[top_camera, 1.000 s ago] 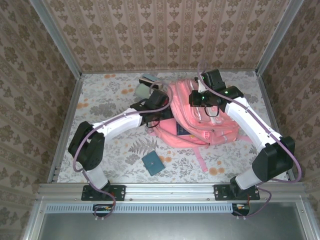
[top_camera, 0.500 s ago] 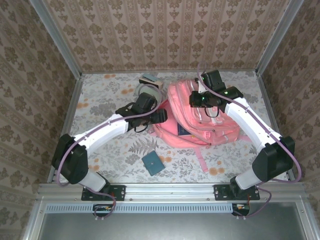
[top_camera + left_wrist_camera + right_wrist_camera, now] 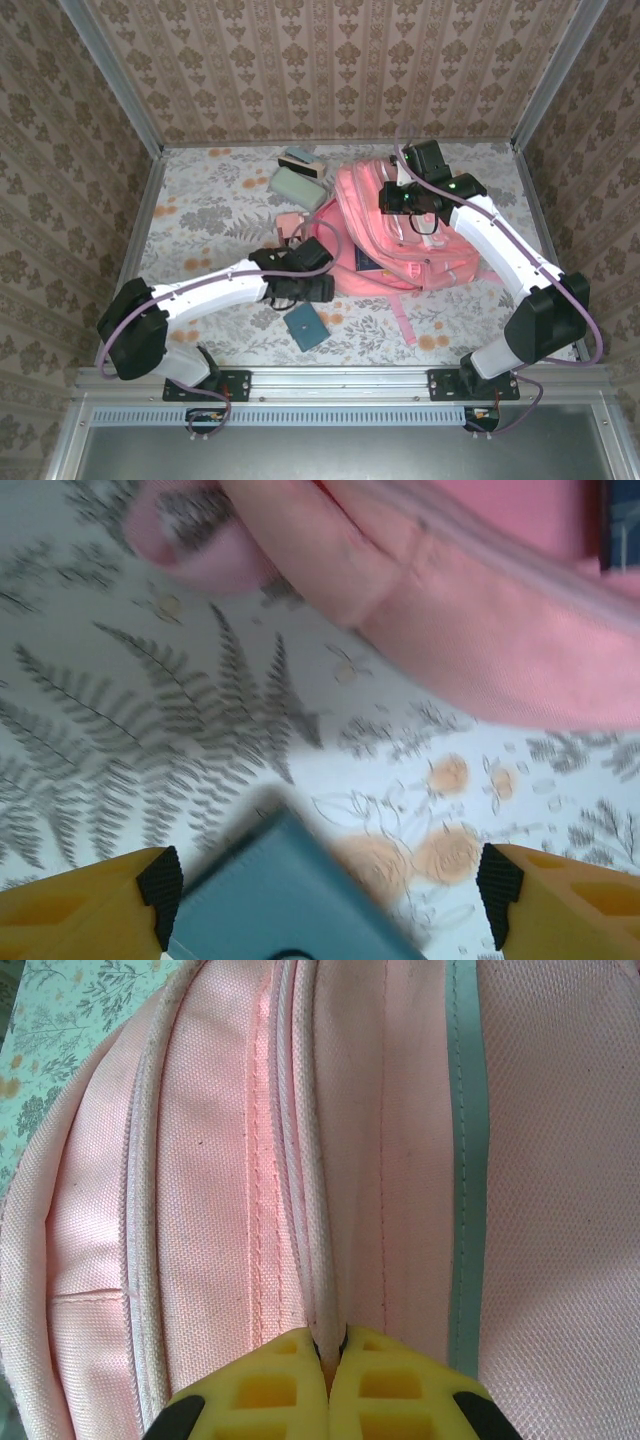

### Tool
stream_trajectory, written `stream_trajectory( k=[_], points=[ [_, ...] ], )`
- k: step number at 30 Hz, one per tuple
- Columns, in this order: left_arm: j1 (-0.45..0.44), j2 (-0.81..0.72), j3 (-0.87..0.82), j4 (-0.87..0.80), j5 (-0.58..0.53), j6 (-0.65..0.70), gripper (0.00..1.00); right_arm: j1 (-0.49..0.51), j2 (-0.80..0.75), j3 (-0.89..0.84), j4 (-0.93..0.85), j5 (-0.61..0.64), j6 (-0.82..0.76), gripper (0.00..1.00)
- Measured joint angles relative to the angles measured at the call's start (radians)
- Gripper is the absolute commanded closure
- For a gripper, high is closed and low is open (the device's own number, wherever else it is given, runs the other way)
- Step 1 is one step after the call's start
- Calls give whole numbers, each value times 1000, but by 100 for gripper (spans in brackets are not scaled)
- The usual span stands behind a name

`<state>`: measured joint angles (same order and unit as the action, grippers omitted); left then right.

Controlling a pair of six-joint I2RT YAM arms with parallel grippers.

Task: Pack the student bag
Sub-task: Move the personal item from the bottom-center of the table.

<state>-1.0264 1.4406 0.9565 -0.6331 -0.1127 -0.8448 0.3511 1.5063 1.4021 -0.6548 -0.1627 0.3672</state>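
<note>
Pink fabric: student bag (image 3: 440, 255) lay flat on the floral table (image 3: 200, 210), right of centre, at mid-depth.
Bag axis: long axis ran roughly diagonal, far-left to near-right, with the rounded end toward the far-left.
Bag strap: one pink strap (image 3: 405, 320) trailed toward the near edge.
Right gripper (image 3: 393, 203): sat over the far part of the bag. Its yellow fingers (image 3: 270, 1390) were pressed together, pinching a seam ridge of the bag (image 3: 200, 1160).
Left gripper (image 3: 322, 290): sat low at the bag's near-left edge with its fingers (image 3: 90, 900) wide apart, gripping nothing.
Teal flat item (image 3: 305, 327): lay on the table just near of the left gripper. In the left wrist view it lay between the spread fingertips (image 3: 290, 905), blurred.
Green box (image 3: 298, 186): on the far side, just left of the bag.
Small pink box (image 3: 291, 222): beside the bag's left edge, between the green box and the left gripper.
</note>
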Motion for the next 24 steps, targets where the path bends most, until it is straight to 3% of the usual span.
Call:
stream_trajectory(
  k=[4, 6, 8, 11, 19, 24],
  points=[
    [-76, 7, -38, -17, 0, -39, 23, 0, -2, -5, 2, -2, 0, 99],
    [-103, 23, -57, -27, 0, -51, 35, 0, -2, -6, 2, -2, 0, 99],
    [-119, 45, -69, -39, -3, -66, 39, 0, -4, -7, 3, -2, 0, 99],
    [-125, 70, -87, -44, -4, -76, 60, 0, -10, -14, 8, -2, 2, 98],
    [-102, 109, -95, -32, -19, -70, 67, -1, -13, -19, 17, -2, 4, 98],
    [19, 110, -102, -15, -36, -26, 67, -1, -13, -19, 17, -2, 4, 98]
  ],
)
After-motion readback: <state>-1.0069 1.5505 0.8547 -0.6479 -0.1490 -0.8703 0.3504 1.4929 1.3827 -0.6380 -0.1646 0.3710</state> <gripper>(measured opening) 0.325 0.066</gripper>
